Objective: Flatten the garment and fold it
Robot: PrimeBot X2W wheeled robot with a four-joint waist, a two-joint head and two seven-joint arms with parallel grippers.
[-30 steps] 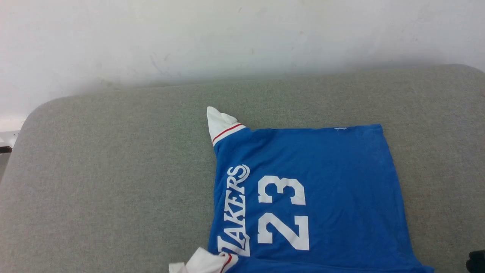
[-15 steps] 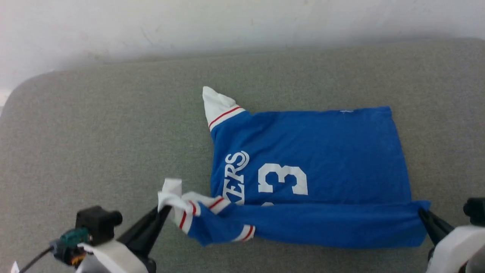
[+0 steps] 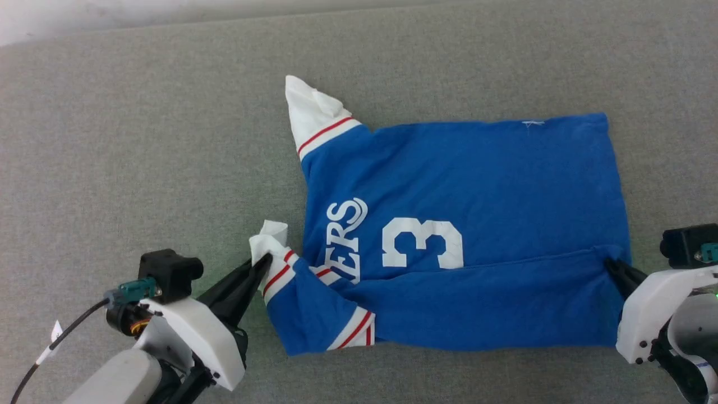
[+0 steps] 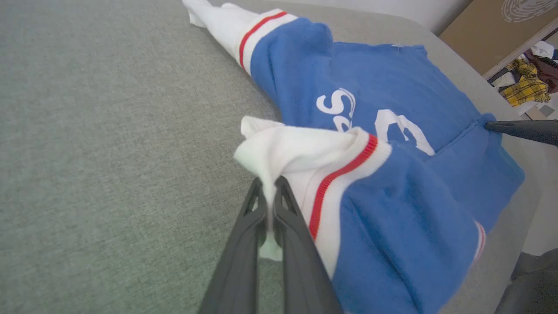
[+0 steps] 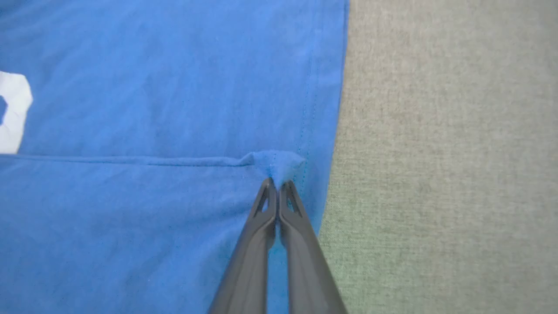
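Note:
The garment (image 3: 477, 185) is a bright blue jersey T-shirt with white "ERS" lettering and a 3, lying on a grey padded surface (image 3: 140, 140). Its near part is doubled over onto the body, covering part of the print. My left gripper (image 3: 265, 260) is shut on the white, red-striped sleeve end (image 4: 283, 148) at the fold's left end; the left wrist view shows my left gripper (image 4: 270, 185) pinching that cloth. At the fold's right corner my right gripper (image 3: 608, 264) is shut on blue hem cloth. From the right wrist, my right gripper (image 5: 276, 182) bites a small bunched corner of the garment (image 5: 152, 109).
The other white sleeve (image 3: 311, 112) sticks out at the far left of the shirt. In the left wrist view a pile of mixed clothes (image 4: 529, 80) lies beyond the surface's far edge. Bare grey surface (image 5: 436, 152) extends right of the hem.
The head camera has tilted down, bringing both grippers into view. The near edge of the shirt, held by both grippers, has been carried farther over the body, covering more of the lettering and number.

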